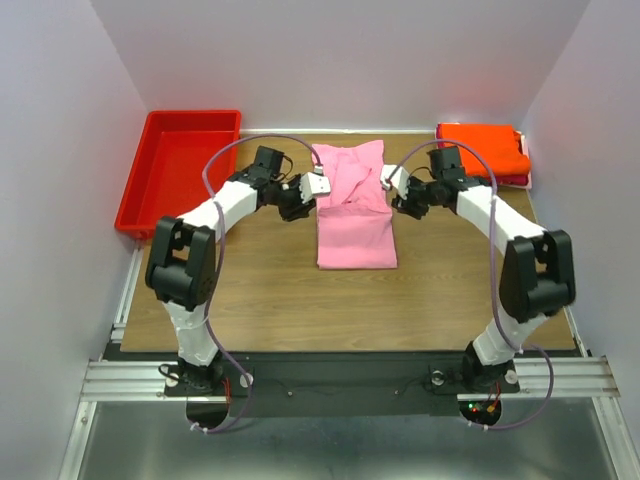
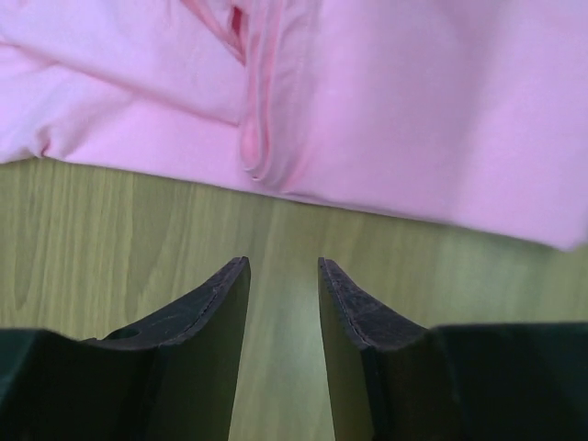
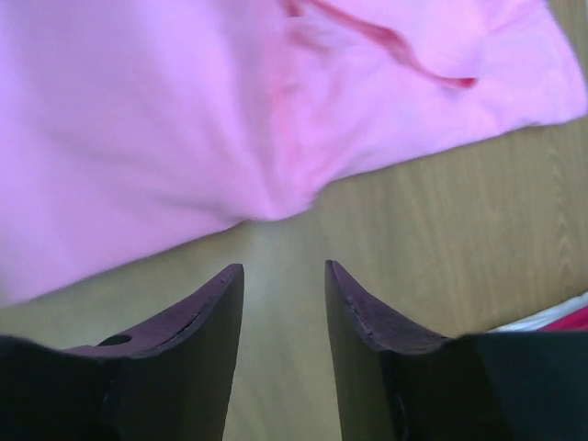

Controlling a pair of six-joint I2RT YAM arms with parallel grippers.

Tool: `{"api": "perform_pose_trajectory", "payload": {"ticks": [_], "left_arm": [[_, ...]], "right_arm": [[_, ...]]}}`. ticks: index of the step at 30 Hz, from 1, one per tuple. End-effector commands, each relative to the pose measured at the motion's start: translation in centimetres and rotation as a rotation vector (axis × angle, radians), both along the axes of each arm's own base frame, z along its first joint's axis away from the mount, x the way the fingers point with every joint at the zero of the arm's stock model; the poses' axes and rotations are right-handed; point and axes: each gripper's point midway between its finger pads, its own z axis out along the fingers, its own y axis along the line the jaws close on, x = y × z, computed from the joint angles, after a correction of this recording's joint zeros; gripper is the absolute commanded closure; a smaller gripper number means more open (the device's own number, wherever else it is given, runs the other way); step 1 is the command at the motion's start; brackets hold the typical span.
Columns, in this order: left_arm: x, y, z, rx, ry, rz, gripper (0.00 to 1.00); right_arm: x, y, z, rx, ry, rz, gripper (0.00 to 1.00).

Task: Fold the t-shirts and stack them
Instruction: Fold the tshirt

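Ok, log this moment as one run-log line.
left gripper: open, empty, beside pink t-shirt | right gripper: open, empty, opposite side | orange t-shirt: folded, far right corner

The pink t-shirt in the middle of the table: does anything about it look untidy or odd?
Slightly. The pink t-shirt lies as a narrow strip, smooth at the near end, but its far part is bunched and creased between the left pincer and right pincer. Both are open, holding nothing.

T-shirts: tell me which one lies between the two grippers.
The light pink t-shirt, spread at the table's middle, with the left gripper and right gripper at its sides. The orange t-shirt sits folded at the far right corner.
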Motion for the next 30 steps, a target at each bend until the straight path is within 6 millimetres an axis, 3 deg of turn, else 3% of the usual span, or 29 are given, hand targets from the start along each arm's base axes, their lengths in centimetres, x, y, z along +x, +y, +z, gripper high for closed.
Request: {"api": "perform_pose_trajectory", "payload": {"ticks": [1,3,4,5,6,10,12,19,30], "left_arm": [[-4.9,-2.0,3.7,-0.087,-0.031,-0.096,0.54],[-6.7,-2.3,2.7,-0.066,-0.021,-0.126,0.54],[-8.5,-2.5,1.1,-0.049,0.013,-0.146,0.54],[-9.3,-2.8,1.2,-0.049,0.004,-0.152,0.54],[-10.4,-3.2,0.1,-0.034,0.017,-0.157,0.54],[-12.3,-3.6,-1.5,-0.007,0.024,-0.160,0.54],[-12.5,-4.2,-1.9,0.008,-0.013,-0.167,0.53],[-12.4,-3.7,-5.4,0.096,-0.033,-0.144,0.53],[-12.3,-3.5,-7.4,0.137,-0.006,-0.136,0.54]], "right_arm": [[-6.3,1.6,1.7,0.034,-0.038,0.135,0.55],[-9.3,2.3,-0.5,0.014,0.011,0.183,0.55],[-10.1,2.5,-1.1,-0.005,0.014,0.200,0.55],[-10.8,2.8,-1.3,-0.019,0.010,0.214,0.55],[-12.0,3.2,-2.5,-0.042,0.035,0.230,0.55],[-13.5,3.4,-4.9,-0.076,0.098,0.225,0.55],[-13.7,3.2,-6.0,-0.096,0.108,0.220,0.55],[-14.1,3.6,-7.3,-0.106,0.107,0.220,0.57],[-14.3,2.6,-11.0,-0.170,0.128,0.193,0.58]]}}
